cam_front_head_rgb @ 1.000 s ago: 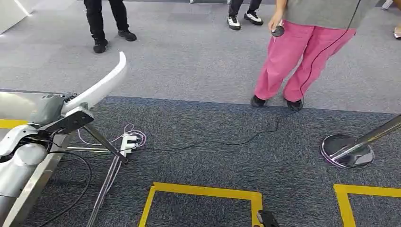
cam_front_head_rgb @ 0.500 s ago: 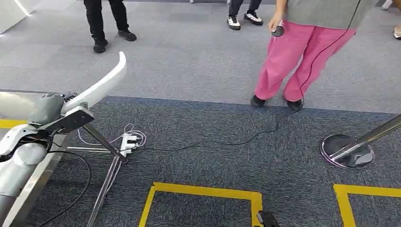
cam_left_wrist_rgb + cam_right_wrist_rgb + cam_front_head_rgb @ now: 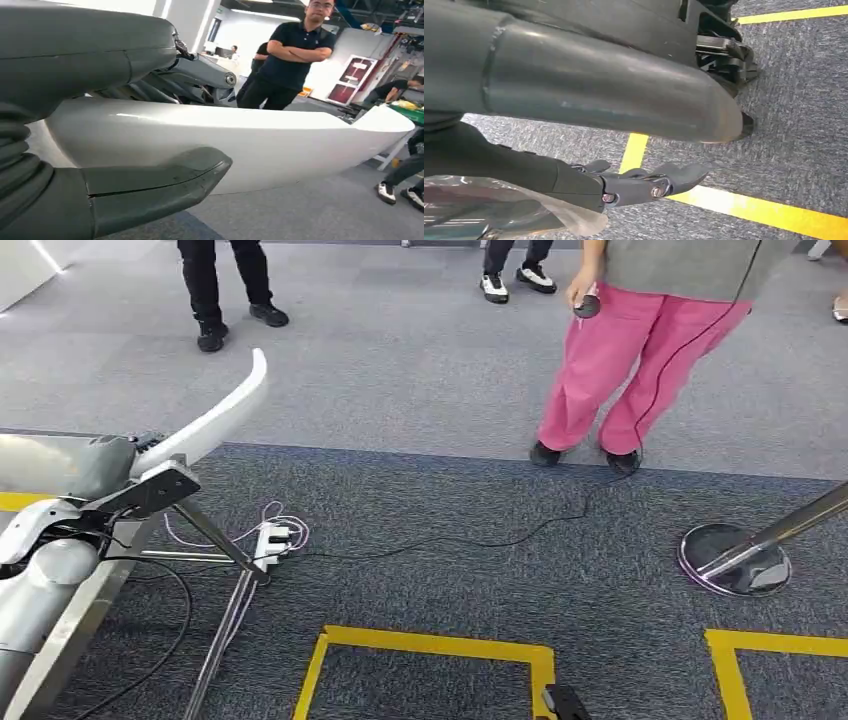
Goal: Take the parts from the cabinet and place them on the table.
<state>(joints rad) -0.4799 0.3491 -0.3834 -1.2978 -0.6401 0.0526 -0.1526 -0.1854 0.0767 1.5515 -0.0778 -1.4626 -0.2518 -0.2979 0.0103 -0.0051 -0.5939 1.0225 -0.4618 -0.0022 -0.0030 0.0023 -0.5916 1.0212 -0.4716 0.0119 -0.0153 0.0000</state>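
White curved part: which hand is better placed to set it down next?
Left. The left hand grips the white curved part, raised out front. The right hand hangs low over the carpet; whether it holds anything is unclear.

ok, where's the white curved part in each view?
Head: white curved part at left, rising from the left hand.
Left wrist: across the middle, in that hand's grip.
Right wrist: not in it.
Shared landmark: yellow floor tape, also in the right wrist view.
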